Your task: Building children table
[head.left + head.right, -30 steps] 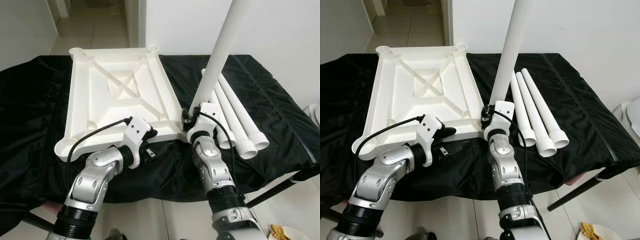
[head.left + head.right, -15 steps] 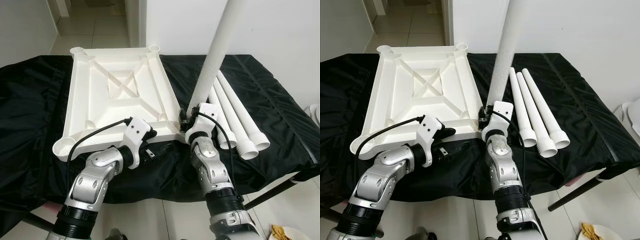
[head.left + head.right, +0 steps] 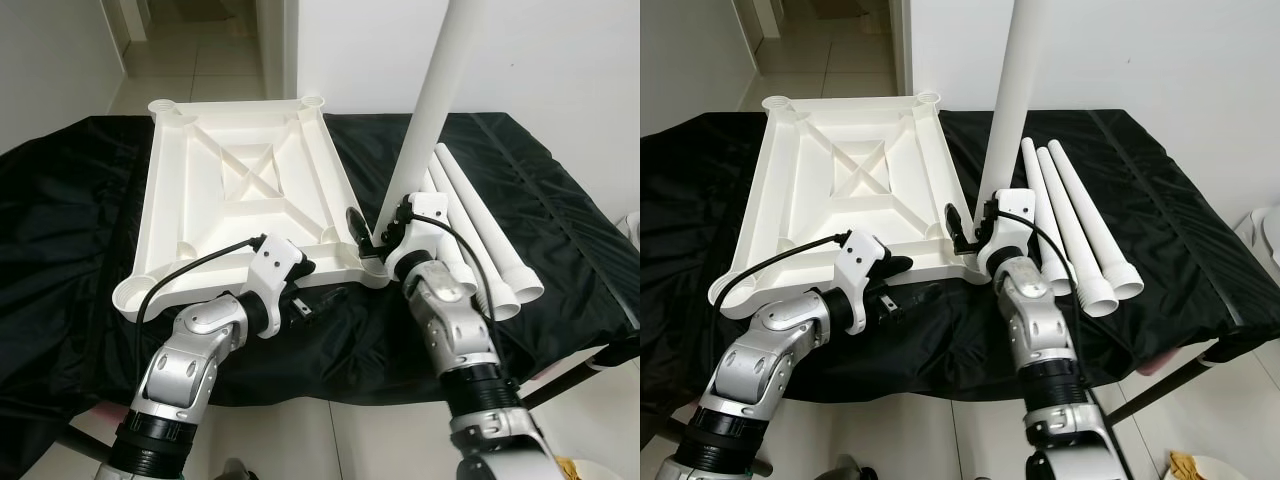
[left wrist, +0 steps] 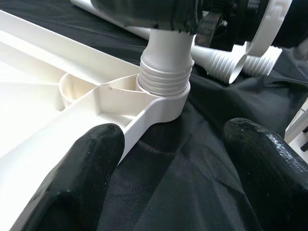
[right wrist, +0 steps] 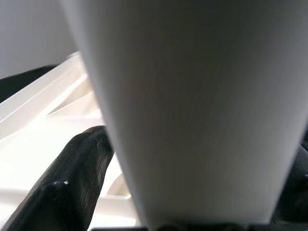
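Since the earlier frame your leg point(image 3: 430, 95) has straightened upright, its threads seated in the tabletop's point(image 3: 240, 190) near corner socket. Right gripper point(image 3: 985, 232) is open around it; left gripper point(image 4: 168, 163) gapes beside. Tilt it and threads cross.

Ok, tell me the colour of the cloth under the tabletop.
Black cloth, clearest in the left eye view.

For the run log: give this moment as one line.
step: fit leg to socket | right pincer: open around upright leg | leg base: in tabletop corner socket | left pincer: open by corner | spare legs: on cloth
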Robot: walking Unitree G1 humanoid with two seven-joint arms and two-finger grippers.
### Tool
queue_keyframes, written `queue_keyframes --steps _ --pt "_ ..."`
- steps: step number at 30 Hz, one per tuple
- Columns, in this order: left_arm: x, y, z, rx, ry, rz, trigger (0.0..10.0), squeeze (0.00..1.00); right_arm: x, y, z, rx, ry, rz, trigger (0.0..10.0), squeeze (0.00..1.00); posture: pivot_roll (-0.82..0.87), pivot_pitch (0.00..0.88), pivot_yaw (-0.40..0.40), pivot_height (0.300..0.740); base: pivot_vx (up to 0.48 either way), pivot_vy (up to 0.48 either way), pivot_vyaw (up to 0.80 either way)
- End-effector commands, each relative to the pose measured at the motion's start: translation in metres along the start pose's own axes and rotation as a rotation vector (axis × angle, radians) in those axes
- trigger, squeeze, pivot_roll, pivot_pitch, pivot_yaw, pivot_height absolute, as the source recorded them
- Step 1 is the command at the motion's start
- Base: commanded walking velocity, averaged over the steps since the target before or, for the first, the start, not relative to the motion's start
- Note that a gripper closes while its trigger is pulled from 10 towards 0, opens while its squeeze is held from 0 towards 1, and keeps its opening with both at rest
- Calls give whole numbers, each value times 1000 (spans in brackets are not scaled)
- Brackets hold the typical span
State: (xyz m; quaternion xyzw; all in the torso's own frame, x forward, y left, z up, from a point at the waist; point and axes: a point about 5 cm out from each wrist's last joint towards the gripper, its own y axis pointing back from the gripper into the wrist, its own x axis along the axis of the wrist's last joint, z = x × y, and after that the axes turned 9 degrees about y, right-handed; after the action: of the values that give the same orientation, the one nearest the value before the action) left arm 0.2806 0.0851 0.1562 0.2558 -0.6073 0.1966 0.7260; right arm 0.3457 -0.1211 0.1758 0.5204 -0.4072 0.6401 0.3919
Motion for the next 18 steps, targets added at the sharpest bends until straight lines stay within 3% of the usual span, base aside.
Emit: queue_keyframes --steps 1,7,12,14,18 --pt "0 1 -3 83 4 8 10000 0 -3 1 3 72 6 -13 10000 0 -50 23 5 740 0 0 0" --pt "1 2 -1 67 5 3 10000 0 -10 11 20 310 73 -41 10000 0 -44 32 16 740 0 0 0" --pt "2 2 -1 61 4 1 10000 0 -16 15 33 359 104 -74 10000 0 -43 34 19 740 0 0 0" --pt "4 3 -2 61 0 1 10000 0 -18 19 49 460 107 -98 10000 0 -36 34 24 740 0 0 0" --pt "5 3 -3 63 -1 3 10000 0 -17 21 59 535 132 -108 10000 0 -32 34 26 740 0 0 0"
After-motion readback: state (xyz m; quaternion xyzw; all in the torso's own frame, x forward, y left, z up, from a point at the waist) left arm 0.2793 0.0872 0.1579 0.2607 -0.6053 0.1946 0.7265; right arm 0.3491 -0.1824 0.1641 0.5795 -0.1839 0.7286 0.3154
